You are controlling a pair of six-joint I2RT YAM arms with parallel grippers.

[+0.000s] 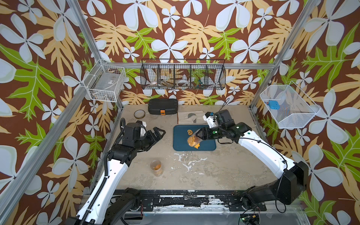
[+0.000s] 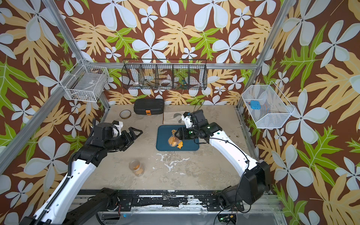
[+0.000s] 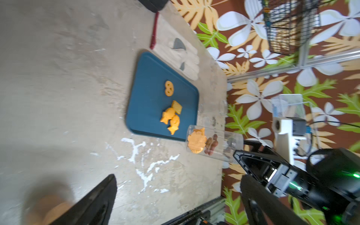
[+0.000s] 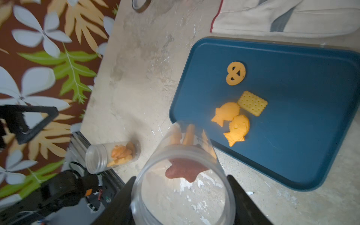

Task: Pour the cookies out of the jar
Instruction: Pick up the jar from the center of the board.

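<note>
- The right gripper (image 1: 200, 134) is clamped on the open end of a clear jar (image 3: 214, 144), one finger on each side.
- The jar is held above the near edge of the blue tray (image 1: 181, 136). It is tilted, with its closed bottom pointing down.
- Some cookies (image 3: 196, 142) remain inside: orange ones crowd the bottom, and a brown star (image 4: 185, 169) lies behind them, nearer the mouth.
- Four orange pieces lie flat on the tray. A pretzel (image 4: 236, 73) sits alone towards the tray's far edge.
- A square cracker (image 4: 252, 103) and two fish (image 4: 227, 113) (image 4: 238, 129) cluster at the tray's centre, touching one another.
- The left gripper (image 1: 160, 135) hangs in the air off the tray's left edge, apart from it. Its jaws are spread wide and hold nothing.
- A second jar (image 1: 156, 167) stands upright on the table, beyond the tray's near-left corner and well apart from it. It has no lid and holds a few orange biscuits.
- A pale work glove (image 4: 282, 17) lies just beside the tray's far edge.
- A black case (image 1: 163, 106) and a tape roll (image 1: 139, 114) sit further back, past the tray's far-left corner.
</note>
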